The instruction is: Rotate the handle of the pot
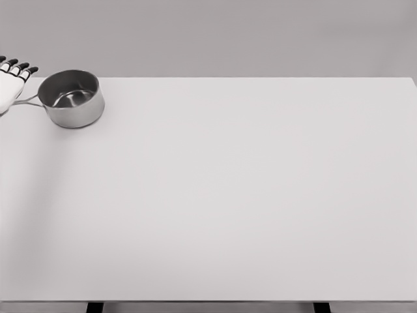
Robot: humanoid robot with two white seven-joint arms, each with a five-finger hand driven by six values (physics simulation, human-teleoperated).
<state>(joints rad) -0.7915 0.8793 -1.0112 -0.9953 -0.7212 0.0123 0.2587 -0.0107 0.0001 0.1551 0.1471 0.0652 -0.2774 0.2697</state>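
A small steel pot (71, 98) stands upright at the far left of the white table (234, 189). Its thin wire handle (27, 102) points left, toward the picture's edge. My left hand (13, 81) shows at the far left edge, white with dark fingertips (23, 68) held straight up and spread. It sits right over the outer end of the handle, whose tip is hidden behind the palm. Whether the palm touches the handle cannot be told. The right arm is out of view.
The table's far edge runs just behind the pot, and its left edge lies beyond the frame. Two dark table legs (95, 307) show under the near edge.
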